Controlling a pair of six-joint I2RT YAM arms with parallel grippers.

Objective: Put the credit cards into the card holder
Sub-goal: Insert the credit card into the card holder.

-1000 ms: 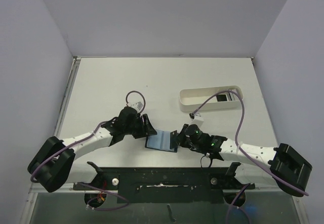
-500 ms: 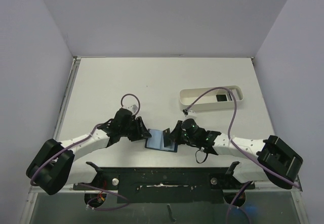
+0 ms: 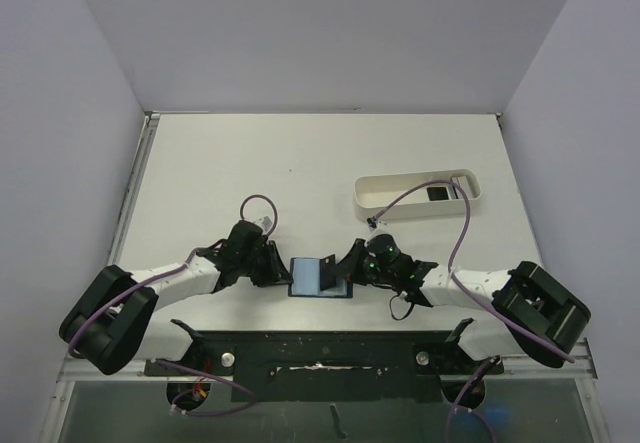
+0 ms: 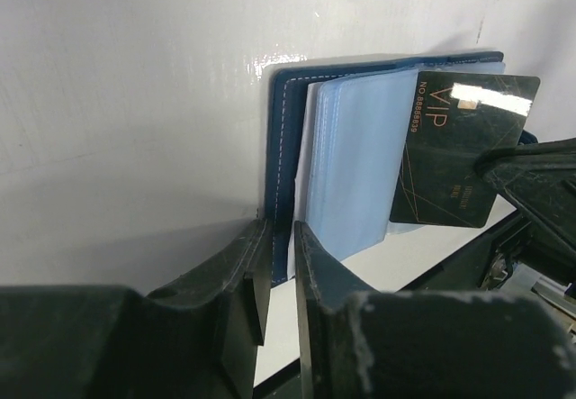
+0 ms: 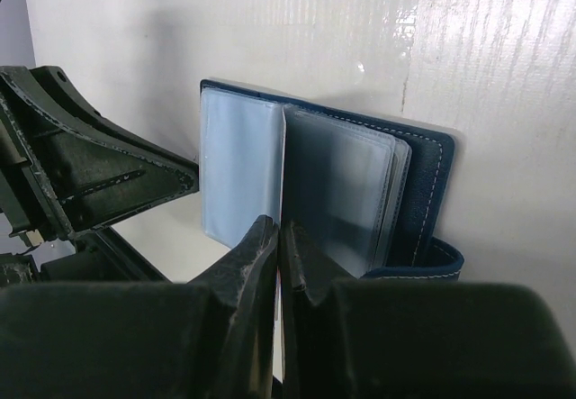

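The table (image 3: 250,163) bears a white tray (image 3: 400,210) right of centre. The open holder (image 3: 305,276) lies lower centre. The left gripper (image 4: 281,237) clamps its navy cover. The right gripper (image 5: 281,232) pinches a black card (image 4: 454,156) lettered "VIP" at the sleeves.

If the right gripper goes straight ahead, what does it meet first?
Probably the clear sleeves of the open card holder; the credit card pinched in the right gripper points edge-on at them.
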